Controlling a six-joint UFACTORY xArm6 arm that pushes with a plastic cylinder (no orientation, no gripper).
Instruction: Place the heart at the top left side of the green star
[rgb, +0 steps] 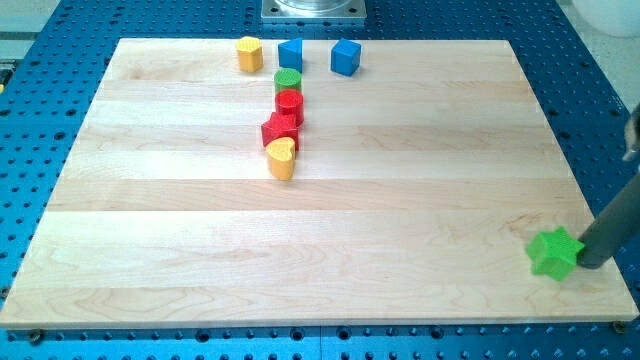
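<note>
The yellow heart (282, 158) lies left of the board's middle, at the lower end of a short column of blocks. The green star (555, 252) sits near the board's bottom right corner, far from the heart. My dark rod comes in from the view's right edge, and my tip (590, 263) rests on the board right beside the star's right side, touching it or nearly so.
Above the heart, touching in a column, stand a red block (280, 129), a red cylinder (290, 105) and a green cylinder (288, 81). A yellow block (249, 53) and two blue blocks (290, 54) (345, 57) sit along the top edge. The board's (400, 200) right edge is close to the star.
</note>
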